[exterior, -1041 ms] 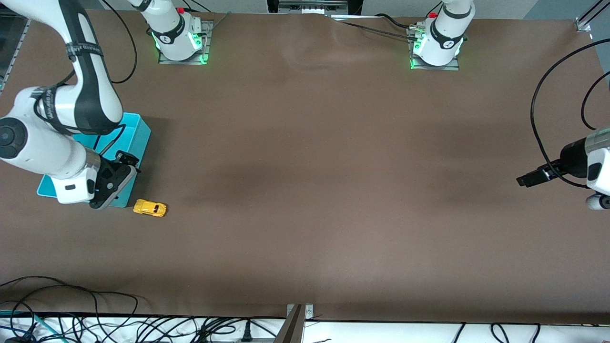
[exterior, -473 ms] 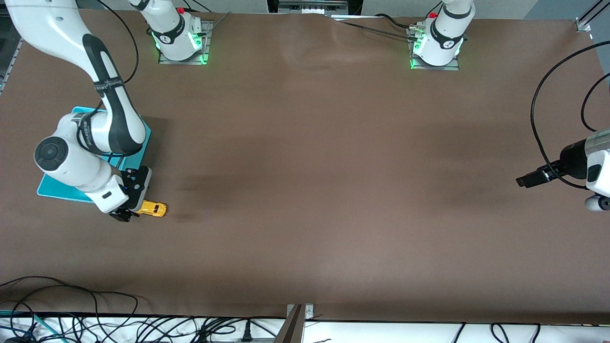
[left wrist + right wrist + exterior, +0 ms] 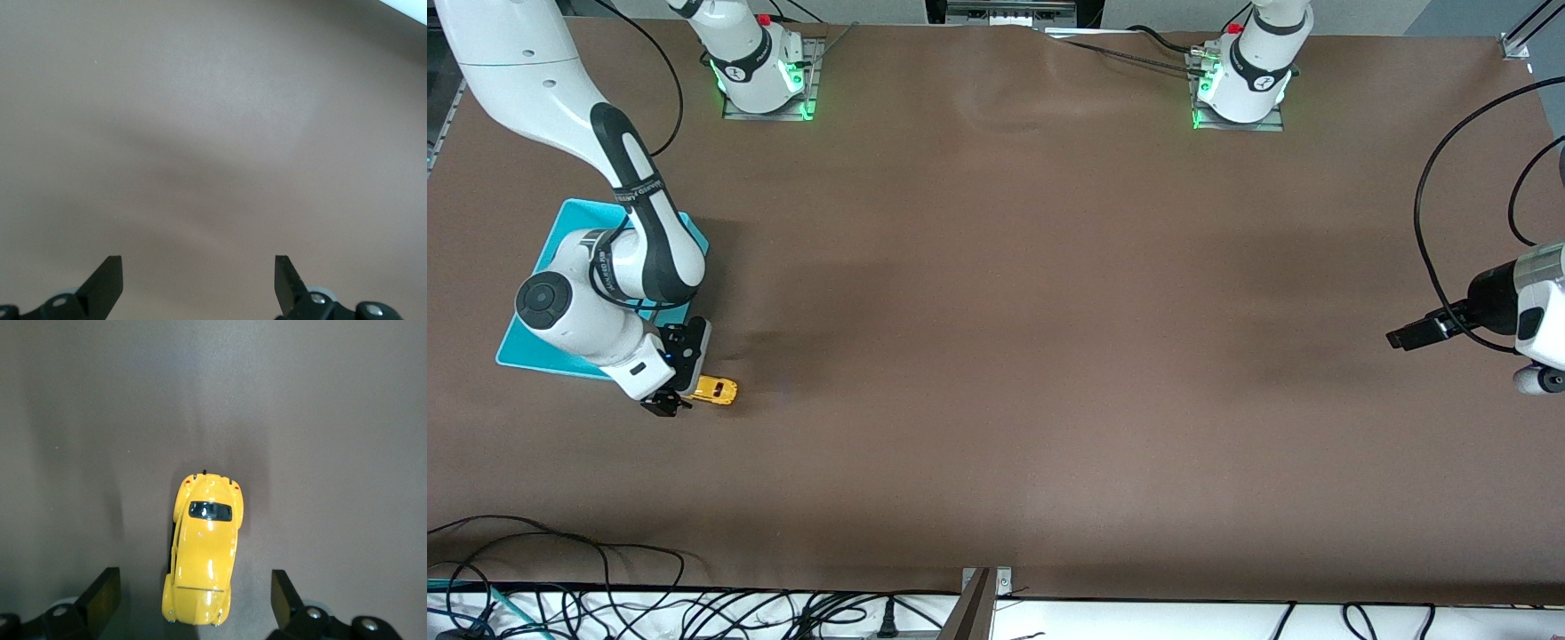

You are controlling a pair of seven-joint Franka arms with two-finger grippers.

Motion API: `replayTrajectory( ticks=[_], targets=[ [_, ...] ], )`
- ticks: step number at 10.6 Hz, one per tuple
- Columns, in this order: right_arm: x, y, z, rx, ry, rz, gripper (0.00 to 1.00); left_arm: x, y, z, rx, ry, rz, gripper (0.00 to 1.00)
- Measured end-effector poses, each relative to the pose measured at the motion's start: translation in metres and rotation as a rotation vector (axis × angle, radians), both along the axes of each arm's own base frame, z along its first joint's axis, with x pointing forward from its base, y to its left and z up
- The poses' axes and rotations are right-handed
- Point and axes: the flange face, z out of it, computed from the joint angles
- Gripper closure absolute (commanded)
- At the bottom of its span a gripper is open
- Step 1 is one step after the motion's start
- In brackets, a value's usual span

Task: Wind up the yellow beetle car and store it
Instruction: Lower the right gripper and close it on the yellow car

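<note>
Right wrist view: the yellow beetle car [image 3: 202, 551] stands on its wheels on the brown table [image 3: 333, 420], lengthwise between the two dark fingers [image 3: 103, 593] of the right gripper [image 3: 193, 603]. The fingers are spread wide, one on each side of the car body, with clear table visible between each finger and the car. Nothing is held.

Front view: the car [image 3: 717, 390] lies toward the right arm's end of the table [image 3: 1049, 356], just beside the teal bin [image 3: 569, 231] and nearer to the front camera than the bin. The right gripper [image 3: 665, 403] is low over the end of the car closest to the bin. The right arm rises from its base, bends over the bin and points its wrist downward at the car.

The left gripper [image 3: 197, 283] has its fingers fully apart and empty, over bare table. The left arm [image 3: 1525, 311] waits at its own end of the table, well apart from the car
</note>
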Motion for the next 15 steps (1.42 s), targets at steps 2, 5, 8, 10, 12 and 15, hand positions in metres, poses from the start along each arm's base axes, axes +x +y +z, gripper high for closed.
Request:
replayTrajectory(
  ticks=[2,5,8,10,12,15],
  targets=[
    [0.0,0.001,0.0,0.001,-0.002,0.002,0.0,0.0,0.0,-0.001,-0.001,0.001,0.0,0.0],
    [0.0,0.003,-0.006,0.003,-0.002,0.004,0.0,0.0,0.003,-0.001,0.0,0.002,0.005,0.0],
    [0.002,0.003,-0.013,0.004,-0.004,0.003,0.09,0.0,0.006,-0.003,0.005,0.005,0.011,0.0],
    [0.004,0.003,-0.013,0.005,-0.008,0.006,0.18,0.002,0.008,-0.009,0.033,0.016,0.021,0.0],
    [0.004,0.003,-0.014,0.004,-0.007,0.013,0.29,0.004,-0.001,-0.014,0.065,0.026,0.021,0.0],
    [0.004,0.009,-0.015,0.009,-0.005,0.029,0.69,0.002,-0.001,-0.007,0.018,0.014,0.02,0.0]
  ],
)
